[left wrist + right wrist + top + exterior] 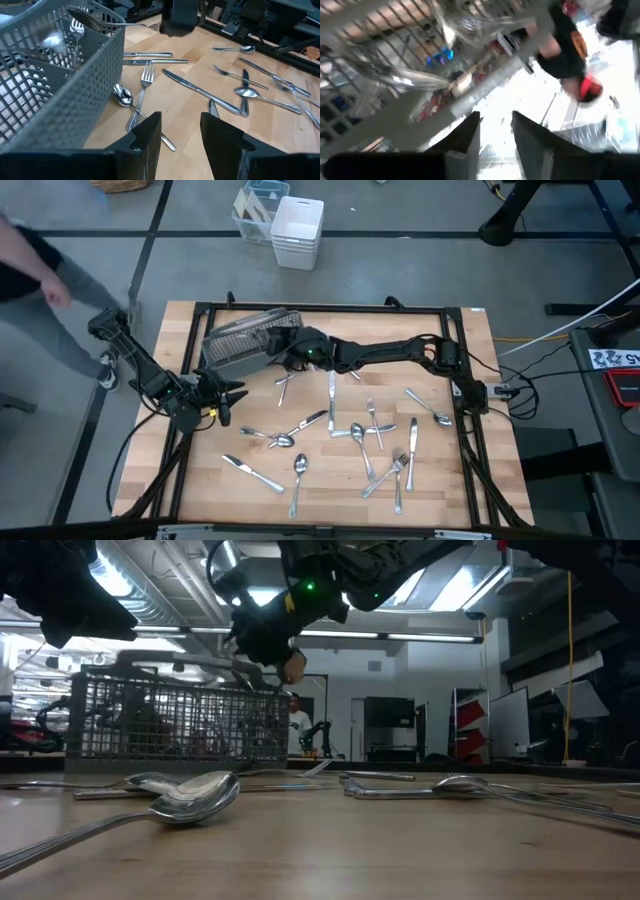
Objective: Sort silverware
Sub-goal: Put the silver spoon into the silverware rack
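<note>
Nearest your low camera, shiny silver metal spoons, forks and knives (352, 432) lie scattered on the pale wooden tabletop (450, 490). Your right claw (292, 348), fingers parted with nothing between, hangs over the grey wire-mesh caddy (240, 340). Your left claw (232, 396) waits, narrowly open, beside it.

You have one caddy (240, 340), two arms, two people (30, 265) and roughly fifteen loose silverware (345, 435) pieces on the table (440, 480) (overlaps blur the tally).
</note>
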